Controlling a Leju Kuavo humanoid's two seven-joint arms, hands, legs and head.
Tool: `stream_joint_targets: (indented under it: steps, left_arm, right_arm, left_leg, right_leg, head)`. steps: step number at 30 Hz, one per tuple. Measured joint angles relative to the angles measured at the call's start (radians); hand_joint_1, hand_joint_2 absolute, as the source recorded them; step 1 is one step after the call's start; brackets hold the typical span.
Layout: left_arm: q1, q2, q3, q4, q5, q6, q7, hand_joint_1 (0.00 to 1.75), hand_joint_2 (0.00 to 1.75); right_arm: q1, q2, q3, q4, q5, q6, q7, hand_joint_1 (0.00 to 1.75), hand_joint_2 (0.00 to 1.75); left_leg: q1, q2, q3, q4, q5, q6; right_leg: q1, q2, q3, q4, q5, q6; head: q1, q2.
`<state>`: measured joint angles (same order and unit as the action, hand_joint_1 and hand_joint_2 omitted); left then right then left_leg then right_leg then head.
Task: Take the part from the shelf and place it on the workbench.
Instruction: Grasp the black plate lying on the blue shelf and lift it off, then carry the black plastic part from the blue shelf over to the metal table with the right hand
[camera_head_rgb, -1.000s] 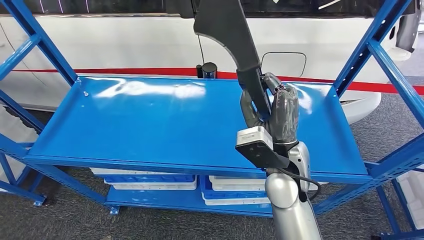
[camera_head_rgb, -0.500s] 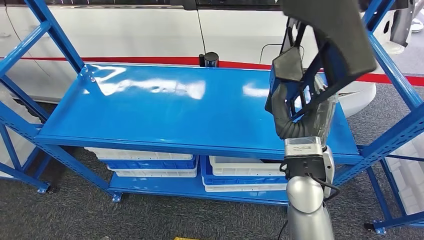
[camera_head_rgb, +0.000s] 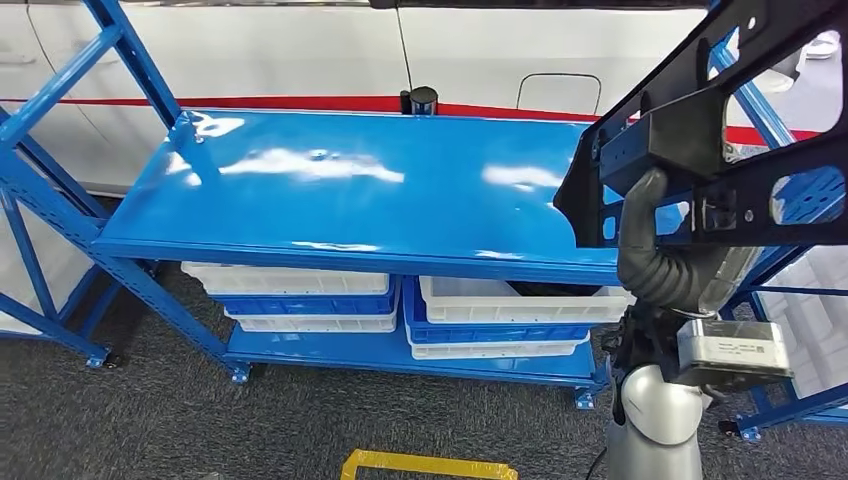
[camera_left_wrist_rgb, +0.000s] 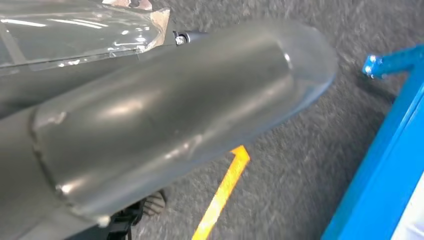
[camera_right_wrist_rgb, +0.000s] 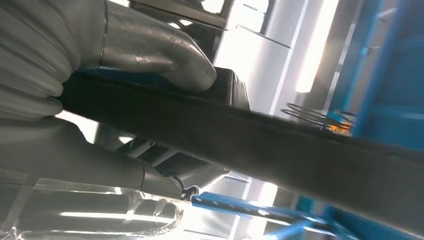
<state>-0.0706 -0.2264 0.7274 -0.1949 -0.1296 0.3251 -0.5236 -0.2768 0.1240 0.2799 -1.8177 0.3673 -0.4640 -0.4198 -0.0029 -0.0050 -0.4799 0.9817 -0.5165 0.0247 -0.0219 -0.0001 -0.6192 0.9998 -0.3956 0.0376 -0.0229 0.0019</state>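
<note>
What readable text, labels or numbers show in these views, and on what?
None can be read.
The grey wrist camera module below the right hand carries a small dark marking, too small to read.
The black part, blue shelf and white bins show no lettering.

Right arm: silver, rises from lower right of head view, forearm near vertical.
Right wrist: camera box on it, lower right.
Right hand (camera_head_rgb: 672, 262): raised at right of frame, fingers wrapped round the black part (camera_head_rgb: 700, 140) (thumb and fingers clamp its bar (camera_right_wrist_rgb: 240, 137) in wrist view).
Left hand (camera_left_wrist_rgb: 165, 115): grey cover and thumb shown close up, finger pose unclear.
</note>
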Motion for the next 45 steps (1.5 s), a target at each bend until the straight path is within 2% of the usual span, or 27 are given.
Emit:
stream_joint_targets:
  steps: [2, 3, 6, 7, 8, 9, 11, 13, 14, 16, 18, 21, 22, 24, 25, 27, 29, 31, 33, 34, 36, 37, 38, 39, 41, 43, 45]
  left_arm:
    - [0.002, 0.012, 0.000, 0.000, 0.000, -0.038, 0.000, 0.00, 0.00]
    - [0.003, 0.017, 0.000, 0.000, -0.002, -0.054, -0.002, 0.00, 0.00]
    - [0.005, 0.032, 0.000, 0.000, -0.014, -0.081, -0.010, 0.00, 0.00]
    - [0.006, 0.034, 0.000, 0.000, -0.019, -0.086, -0.013, 0.00, 0.00]
    - [0.006, 0.036, -0.001, 0.000, -0.024, -0.090, -0.016, 0.00, 0.00]
    - [0.006, 0.037, -0.002, 0.000, -0.029, -0.092, -0.020, 0.00, 0.00]
    - [0.006, 0.039, -0.004, 0.000, -0.039, -0.098, -0.028, 0.00, 0.00]
    - [0.006, 0.041, -0.006, 0.000, -0.047, -0.104, -0.045, 0.00, 0.00]
    - [0.006, 0.042, -0.007, 0.000, -0.049, -0.104, -0.056, 0.00, 0.00]
    - [0.004, 0.044, -0.008, 0.000, -0.042, -0.089, -0.078, 0.00, 0.00]
    - [-0.011, 0.043, -0.007, 0.000, -0.027, -0.054, -0.080, 0.00, 0.00]
    - [-0.053, 0.038, -0.006, 0.000, -0.020, -0.019, -0.064, 0.00, 0.00]
    - [-0.063, 0.037, -0.006, -0.001, -0.020, -0.016, -0.062, 0.00, 0.00]
    - [-0.071, 0.035, -0.006, -0.001, -0.019, -0.015, -0.062, 0.00, 0.00]
    - [-0.072, 0.035, -0.006, -0.001, -0.018, -0.015, -0.062, 0.00, 0.00]
    - [-0.076, 0.034, -0.006, -0.002, -0.022, -0.026, -0.068, 0.00, 0.00]
    - [-0.084, 0.032, -0.011, -0.002, -0.034, -0.049, -0.078, 0.00, 0.00]
    - [-0.092, 0.029, -0.022, -0.003, -0.049, -0.075, -0.087, 0.00, 0.00]
    - [-0.100, 0.023, -0.036, -0.003, -0.063, -0.092, -0.096, 0.00, 0.00]
    - [-0.104, 0.019, -0.044, -0.004, -0.069, -0.097, -0.098, 0.00, 0.00]
    - [-0.112, 0.012, -0.059, -0.005, -0.076, -0.102, -0.094, 0.00, 0.00]
    - [-0.114, 0.008, -0.065, -0.005, -0.078, -0.104, -0.089, 0.00, 0.00]
    - [-0.115, 0.004, -0.070, -0.005, -0.080, -0.104, -0.086, 0.00, 0.00]
    - [-0.115, 0.001, -0.075, -0.005, -0.078, -0.104, -0.083, 0.00, 0.00]
    - [-0.115, 0.000, -0.081, -0.005, -0.064, -0.112, -0.084, 0.00, 0.00]
    - [-0.113, 0.005, -0.081, -0.005, -0.042, -0.127, -0.085, 0.00, 0.00]
    - [-0.109, 0.015, -0.080, -0.005, -0.020, -0.136, -0.086, 0.00, 0.00]
  right_arm:
    - [0.022, -0.023, -0.017, -0.025, -0.033, -0.027, -0.013, 1.75, 1.75]
    - [0.034, -0.039, -0.031, -0.040, -0.051, -0.038, -0.019, 1.75, 1.75]
    - [0.070, -0.087, -0.078, -0.074, -0.083, -0.056, -0.029, 1.75, 1.75]
    - [0.080, -0.100, -0.092, -0.079, -0.086, -0.058, -0.031, 1.75, 1.75]
    - [0.088, -0.112, -0.105, -0.083, -0.089, -0.060, -0.032, 1.75, 1.75]
    - [0.094, -0.123, -0.116, -0.085, -0.093, -0.060, -0.033, 1.75, 1.75]
    - [0.101, -0.143, -0.139, -0.089, -0.115, -0.056, -0.040, 1.75, 1.75]
    - [0.102, -0.161, -0.160, -0.090, -0.165, -0.043, -0.054, 1.75, 1.75]
    - [0.101, -0.170, -0.171, -0.088, -0.198, -0.030, -0.063, 1.75, 1.75]
    - [0.087, -0.184, -0.189, -0.073, -0.261, 0.010, -0.072, 1.75, 1.75]
    - [0.036, -0.189, -0.194, -0.030, -0.297, 0.058, -0.070, 1.75, 1.75]
    - [-0.043, -0.188, -0.188, 0.039, -0.302, 0.082, -0.062, 1.75, 1.75]
    - [-0.056, -0.188, -0.187, 0.054, -0.301, 0.083, -0.061, 1.75, 1.75]
    - [-0.068, -0.187, -0.186, 0.075, -0.301, 0.083, -0.061, 1.75, 1.75]
    - [-0.071, -0.187, -0.185, 0.083, -0.300, 0.082, -0.061, 1.75, 1.75]
    - [-0.076, -0.187, -0.185, 0.091, -0.300, 0.077, -0.060, 1.75, 1.75]
    - [-0.078, -0.193, -0.187, 0.092, -0.309, 0.066, -0.060, 1.75, 1.75]
    - [-0.065, -0.207, -0.198, 0.084, -0.331, 0.058, -0.061, 1.75, 1.75]
    - [-0.042, -0.225, -0.218, 0.071, -0.348, 0.057, -0.066, 1.75, 1.75]
    - [-0.031, -0.232, -0.230, 0.064, -0.348, 0.055, -0.070, 1.75, 1.75]
    - [-0.006, -0.241, -0.251, 0.048, -0.331, 0.044, -0.078, 1.75, 1.75]
    - [0.010, -0.244, -0.260, 0.038, -0.320, 0.035, -0.081, 1.75, 1.75]
    - [0.029, -0.246, -0.267, 0.027, -0.311, 0.027, -0.084, 1.75, 1.75]
    - [0.049, -0.249, -0.275, 0.014, -0.307, 0.021, -0.085, 1.75, 1.75]
    - [0.080, -0.255, -0.287, -0.007, -0.316, 0.020, -0.089, 1.75, 1.75]
    - [0.089, -0.262, -0.292, -0.017, -0.344, 0.033, -0.092, 1.75, 1.75]
    - [0.086, -0.268, -0.292, -0.012, -0.365, 0.048, -0.093, 1.75, 1.75]
  left_leg:
    - [0.001, 0.003, -0.013, -0.008, 0.021, 0.017]
    - [0.002, 0.005, -0.023, -0.013, 0.035, 0.027]
    - [-0.001, 0.009, -0.064, -0.016, 0.072, 0.044]
    - [-0.003, 0.011, -0.079, -0.014, 0.084, 0.045]
    - [-0.004, 0.012, -0.095, -0.013, 0.095, 0.044]
    - [-0.005, 0.013, -0.110, -0.010, 0.106, 0.043]
    - [-0.006, 0.014, -0.140, 0.001, 0.123, 0.037]
    - [-0.009, 0.014, -0.163, 0.013, 0.138, 0.027]
    - [-0.010, 0.013, -0.169, 0.017, 0.146, 0.022]
    - [-0.009, 0.012, -0.177, 0.018, 0.160, 0.010]
    - [-0.004, 0.009, -0.194, 0.044, 0.121, -0.006]
    - [0.005, 0.005, -0.245, 0.205, -0.027, -0.029]
    - [0.008, 0.005, -0.255, 0.265, -0.051, -0.034]
    - [0.014, 0.005, -0.234, 0.308, -0.026, -0.038]
    - [0.016, 0.005, -0.195, 0.276, 0.003, -0.038]
    - [0.017, 0.002, -0.078, 0.133, 0.022, -0.033]
    - [0.011, -0.002, 0.003, 0.015, 0.000, -0.021]
    - [0.003, -0.004, 0.005, -0.012, 0.000, -0.002]
    - [0.001, 0.000, -0.013, -0.017, 0.024, 0.022]
    - [0.001, 0.003, -0.025, -0.020, 0.038, 0.033]
    - [-0.002, 0.007, -0.051, -0.019, 0.062, 0.046]
    - [-0.005, 0.008, -0.066, -0.018, 0.073, 0.048]
    - [-0.007, 0.008, -0.081, -0.016, 0.083, 0.050]
    - [-0.009, 0.009, -0.097, -0.012, 0.093, 0.050]
    - [-0.011, 0.008, -0.128, -0.002, 0.109, 0.046]
    - [-0.014, 0.010, -0.154, 0.010, 0.123, 0.037]
    - [-0.015, 0.013, -0.166, 0.014, 0.140, 0.026]
  right_leg:
    - [-0.001, -0.001, -0.008, 0.009, -0.007, 0.009]
    - [-0.001, -0.001, -0.021, 0.034, -0.033, 0.007]
    - [0.000, 0.000, -0.078, 0.213, -0.161, -0.005]
    - [0.000, 0.000, -0.087, 0.268, -0.181, -0.001]
    - [0.000, 0.000, -0.080, 0.294, -0.182, 0.008]
    - [0.000, 0.000, -0.055, 0.282, -0.167, 0.019]
    - [-0.001, 0.000, 0.045, 0.161, -0.134, 0.031]
    - [0.003, 0.000, 0.133, 0.025, -0.137, 0.023]
    - [0.005, 0.001, 0.151, -0.009, -0.143, 0.015]
    - [0.005, 0.000, 0.139, -0.017, -0.135, -0.002]
    - [-0.001, 0.000, 0.120, -0.017, -0.112, -0.022]
    - [-0.004, -0.003, 0.077, -0.017, -0.069, -0.033]
    - [-0.004, -0.004, 0.061, -0.016, -0.056, -0.032]
    - [-0.005, -0.007, 0.030, -0.015, -0.031, -0.027]
    - [-0.005, -0.007, 0.015, -0.014, -0.020, -0.024]
    - [-0.006, -0.007, -0.005, -0.013, 0.000, -0.013]
    - [-0.005, -0.010, -0.014, -0.015, 0.019, 0.001]
    - [-0.005, -0.015, -0.017, -0.022, 0.038, 0.018]
    - [-0.008, -0.014, -0.033, -0.005, 0.020, 0.023]
    - [-0.008, -0.012, -0.049, 0.031, -0.013, 0.018]
    - [-0.008, -0.007, -0.092, 0.159, -0.105, 0.005]
    - [-0.008, -0.006, -0.105, 0.226, -0.137, 0.005]
    - [-0.008, -0.005, -0.106, 0.272, -0.149, 0.011]
    - [-0.008, -0.005, -0.090, 0.284, -0.143, 0.018]
    - [-0.007, -0.005, -0.007, 0.198, -0.109, 0.032]
    - [-0.002, -0.004, 0.097, 0.052, -0.110, 0.027]
    - [0.006, -0.001, 0.138, -0.018, -0.124, 0.016]
  head:
    - [-0.001, 0.000]
    - [0.002, 0.000]
    - [0.010, 0.000]
    - [0.010, 0.000]
    - [0.010, 0.000]
    - [0.011, 0.000]
    - [0.011, 0.000]
    - [0.010, 0.000]
    - [0.009, 0.000]
    - [0.007, 0.000]
    - [0.006, 0.000]
    - [-0.002, 0.000]
    - [-0.002, 0.000]
    - [-0.002, 0.000]
    - [-0.003, 0.000]
    - [-0.004, 0.000]
    - [-0.004, 0.000]
    - [-0.003, 0.000]
    - [-0.002, 0.000]
    - [0.000, 0.000]
    - [0.006, 0.000]
    - [0.008, 0.000]
    - [0.008, 0.000]
    - [0.009, 0.000]
    - [0.009, 0.000]
    - [0.008, 0.000]
    - [0.006, 0.000]
